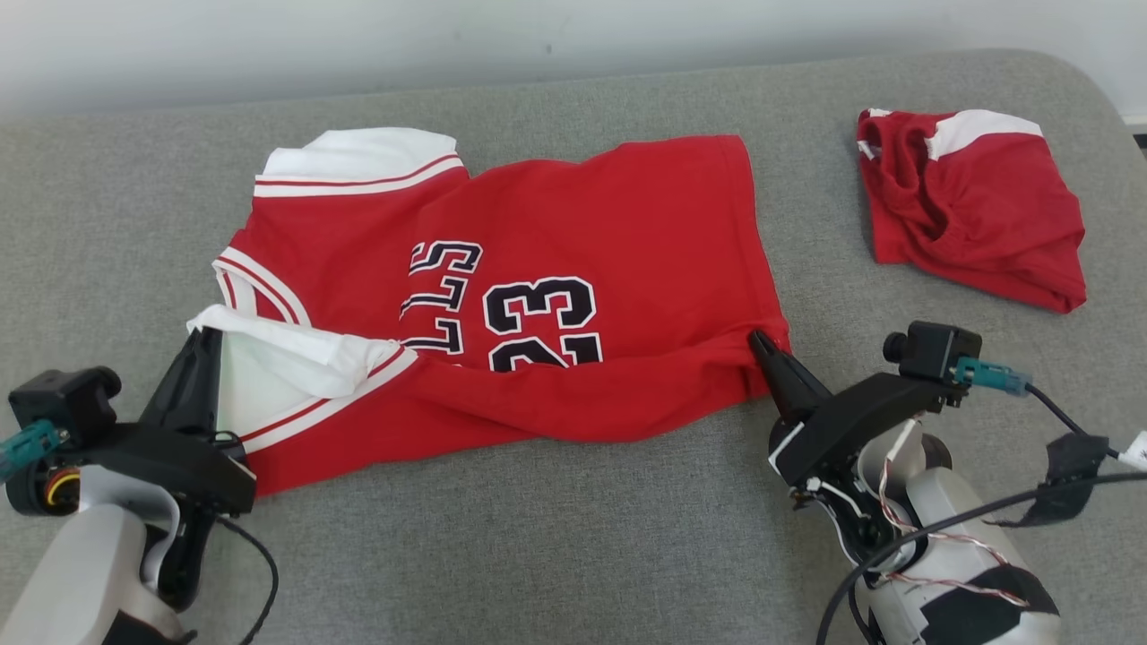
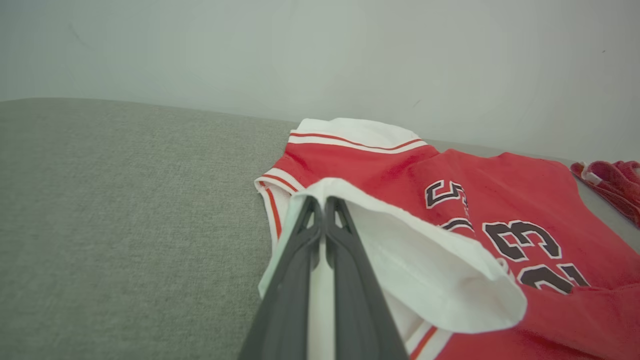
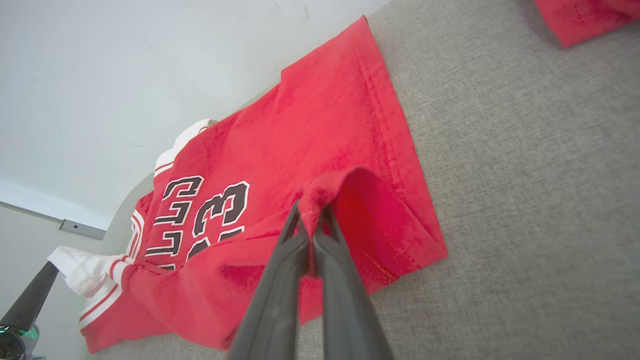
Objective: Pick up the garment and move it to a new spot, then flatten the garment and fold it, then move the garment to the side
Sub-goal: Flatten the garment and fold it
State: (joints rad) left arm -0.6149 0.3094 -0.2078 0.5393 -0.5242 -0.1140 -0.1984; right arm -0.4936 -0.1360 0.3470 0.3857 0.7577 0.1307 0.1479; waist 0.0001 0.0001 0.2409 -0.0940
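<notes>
Jersey point(image 1: 618, 224) lies pinched by left hand point(image 1: 210, 335) and right hand point(image 1: 760, 339).

Two long, dark, tapering fingers are borne by the left gripper point(image 1: 208, 336) and the right gripper point(image 1: 762, 340), each set on an angular black housing. A small black box camera point(image 1: 932, 349) with a teal connector point(image 1: 990, 374) is mounted at each wrist. The right forearm point(image 1: 950, 511) and left forearm point(image 1: 81, 573) are cased in pale grey shells. Black cables point(image 1: 1066, 417), twisted red-and-white wires point(image 1: 932, 582) and black tape point(image 1: 977, 614) are seen on the right, an orange ring point(image 1: 58, 488) on the left.
</notes>
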